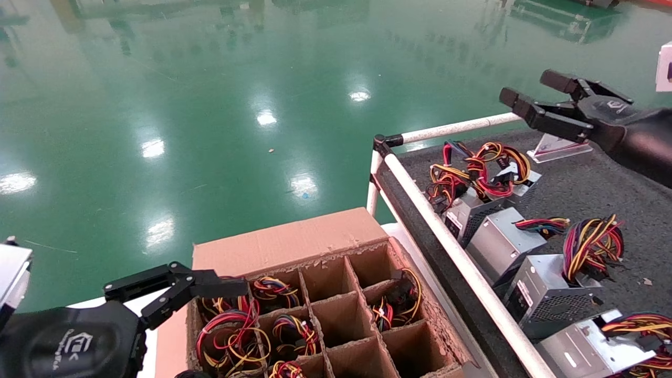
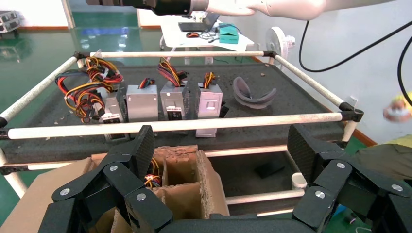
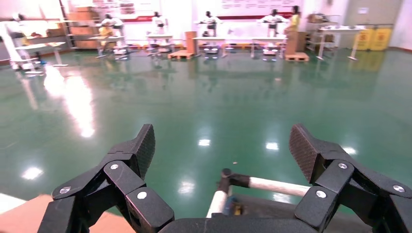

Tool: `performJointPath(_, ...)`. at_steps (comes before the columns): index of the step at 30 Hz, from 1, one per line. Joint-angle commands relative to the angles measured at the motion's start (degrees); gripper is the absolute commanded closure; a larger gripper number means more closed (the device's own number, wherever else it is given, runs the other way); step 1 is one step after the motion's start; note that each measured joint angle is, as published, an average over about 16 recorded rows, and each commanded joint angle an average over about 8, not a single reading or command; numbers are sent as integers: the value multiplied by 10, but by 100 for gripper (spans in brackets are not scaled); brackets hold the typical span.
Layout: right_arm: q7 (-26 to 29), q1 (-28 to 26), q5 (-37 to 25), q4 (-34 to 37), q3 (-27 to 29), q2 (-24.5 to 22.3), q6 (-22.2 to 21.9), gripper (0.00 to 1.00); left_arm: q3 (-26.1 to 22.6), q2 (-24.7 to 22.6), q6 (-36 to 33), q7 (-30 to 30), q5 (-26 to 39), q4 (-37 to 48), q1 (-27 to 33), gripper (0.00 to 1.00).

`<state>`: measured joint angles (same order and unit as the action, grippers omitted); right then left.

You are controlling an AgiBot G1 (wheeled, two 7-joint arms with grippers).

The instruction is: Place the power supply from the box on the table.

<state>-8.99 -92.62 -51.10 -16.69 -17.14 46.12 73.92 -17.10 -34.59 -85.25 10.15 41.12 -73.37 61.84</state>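
The box [image 1: 283,239] stands at the bottom centre, and several of its cells hold power supplies that show only as looped wires. One red-and-yellow bundle [image 1: 207,328] fills a cell at the box's left side. My left gripper [image 1: 226,332] hovers open just above that side, holding nothing. The left wrist view shows its fingers [image 2: 143,145] spread wide over the box's ragged corner [image 2: 187,167], with wires [image 2: 151,178] below one finger. My right gripper [image 1: 527,88] is open and empty, held high over the table [image 1: 577,194] near its far rail. It points out over the table's corner joint [image 3: 226,175].
Several power supplies [image 1: 501,241] with wire bundles lie in a row along the table's white front rail [image 1: 462,262]. A clear stand [image 1: 559,147] sits at the table's back, and a grey curved piece [image 2: 252,92] lies further along it. Green floor surrounds everything.
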Motion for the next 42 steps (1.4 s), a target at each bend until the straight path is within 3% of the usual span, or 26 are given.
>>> performJointPath(1,8,13,4,-24,0,-5,5,0,0,0,0,0,0,0,0,0)
performJointPath(42,179,282,84,-516,10,-101,107,0,-1,0,0,-1,-1,0,0,0)
